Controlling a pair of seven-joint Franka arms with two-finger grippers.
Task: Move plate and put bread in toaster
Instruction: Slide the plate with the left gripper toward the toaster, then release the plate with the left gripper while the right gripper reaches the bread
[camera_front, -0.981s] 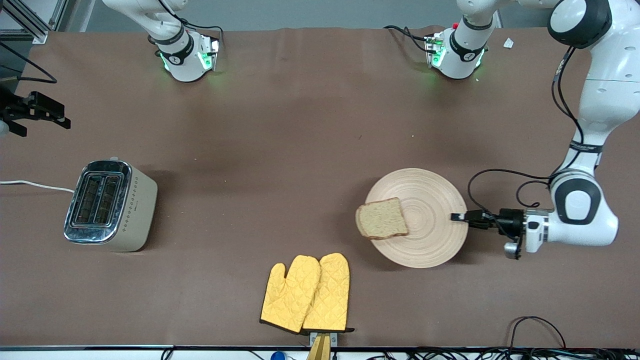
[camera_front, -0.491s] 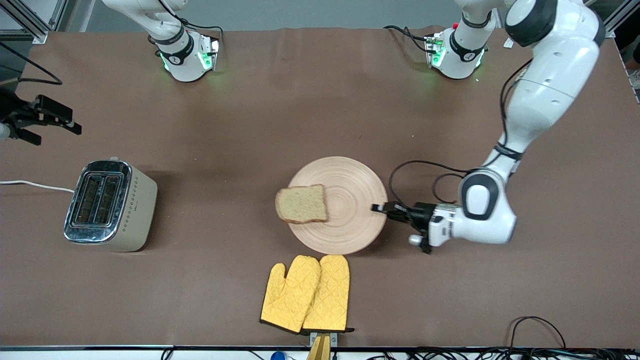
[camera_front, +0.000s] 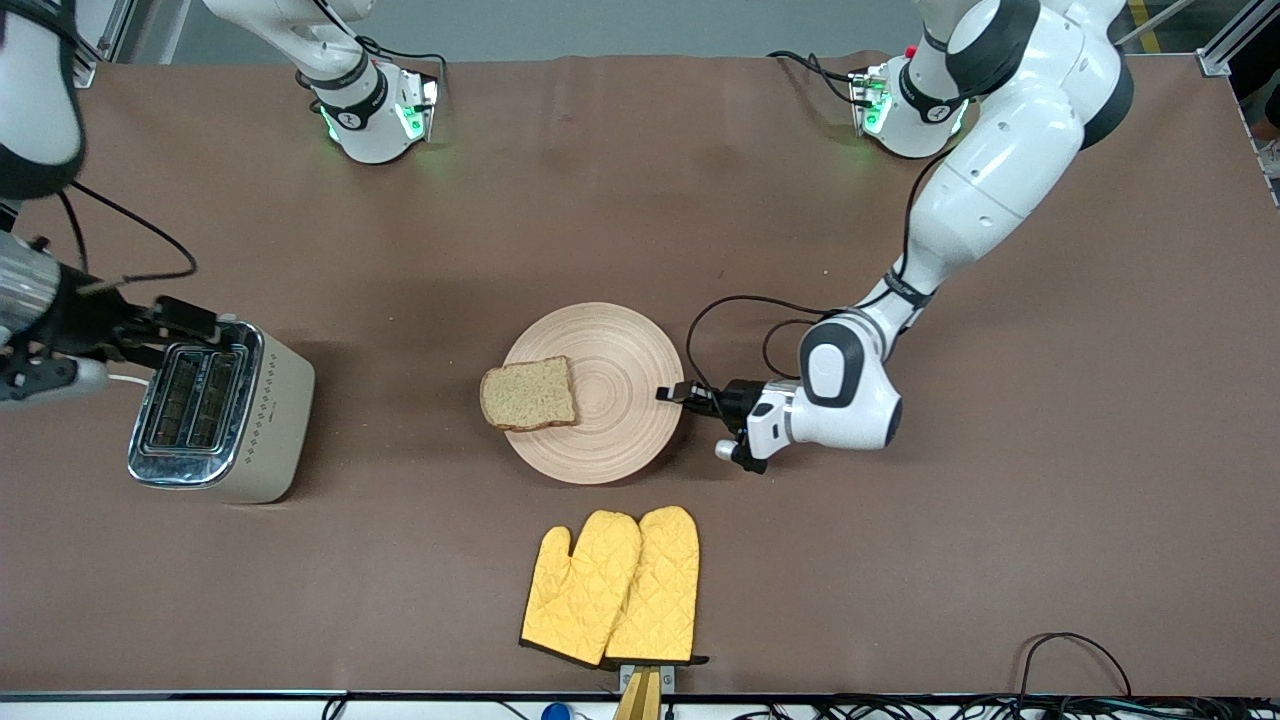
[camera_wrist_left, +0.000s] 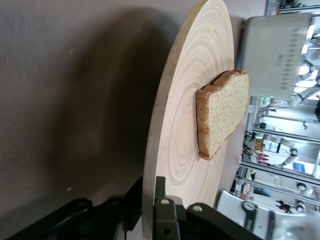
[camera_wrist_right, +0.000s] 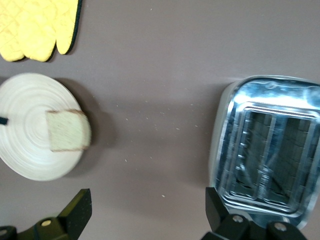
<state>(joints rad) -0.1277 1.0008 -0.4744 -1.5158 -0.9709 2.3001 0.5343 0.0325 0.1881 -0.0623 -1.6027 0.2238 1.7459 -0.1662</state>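
Bread (camera_front: 528, 393) lies flat on the plate (camera_front: 610, 440), at the plate's edge toward the right arm's end of the table, one side hanging slightly over the rim. The plate sits near the middle of the table, farther from the front camera than the yellow oven mitts (camera_front: 612, 586). The left gripper (camera_front: 677, 394) is clamped on the plate's rim at the side toward the left arm's end, one finger (camera_wrist_left: 162, 210) above the wood and one below. The toaster (camera_front: 218, 411) stands well apart from the plate, toward the right arm's end of the table, its two slots facing up and its white cord (camera_front: 125, 380) trailing off. The right gripper (camera_front: 185, 322) hovers over the toaster's top edge with its fingers (camera_wrist_right: 75, 212) spread wide, holding nothing.
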